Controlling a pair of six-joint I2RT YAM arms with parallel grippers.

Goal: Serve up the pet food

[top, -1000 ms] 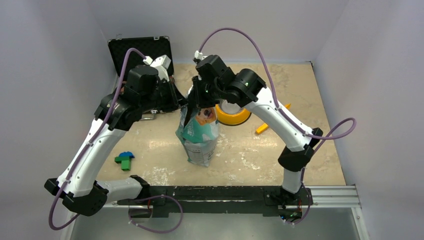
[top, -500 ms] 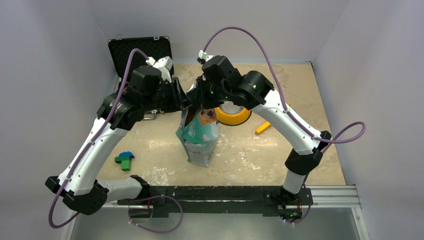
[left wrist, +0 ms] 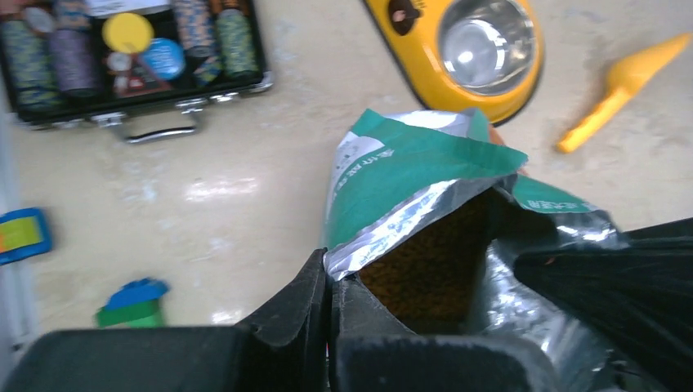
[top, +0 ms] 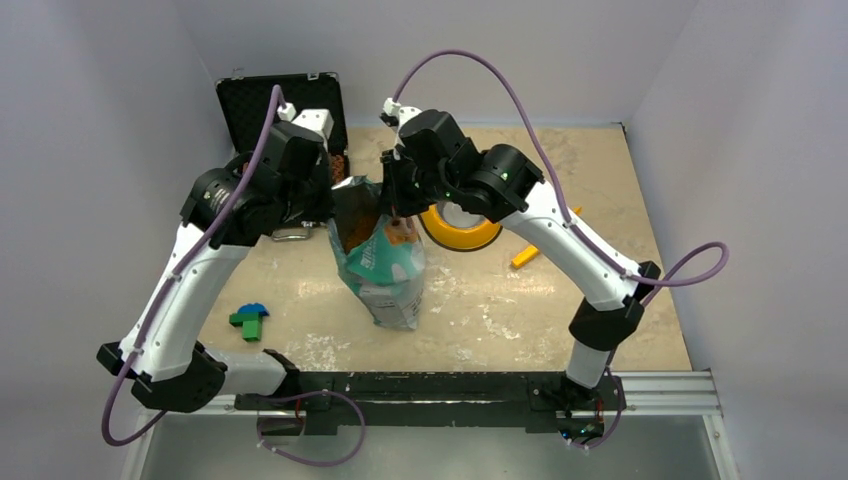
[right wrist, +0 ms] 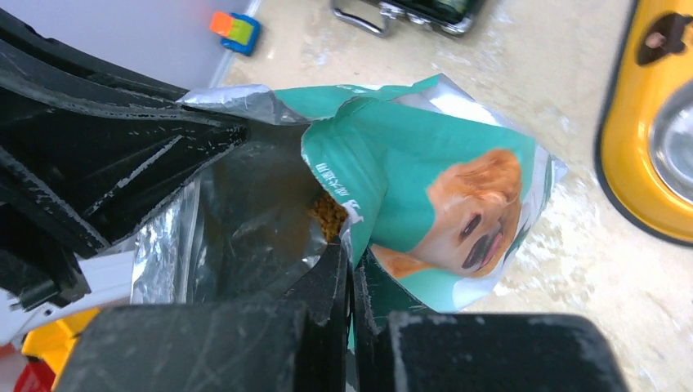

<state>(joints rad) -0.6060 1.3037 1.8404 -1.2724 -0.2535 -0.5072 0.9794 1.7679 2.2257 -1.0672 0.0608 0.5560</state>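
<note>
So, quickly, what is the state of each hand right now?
Left hand: closed, holding the pouch by its open rim.
Right hand: closed, holding the opposite side of that rim.

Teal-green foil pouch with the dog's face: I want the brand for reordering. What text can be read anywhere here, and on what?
Teal-green foil pouch: white lettering by its open rim, too blurred to read.
Round chips in black case: markings too small to read.
Nothing legible.
</note>
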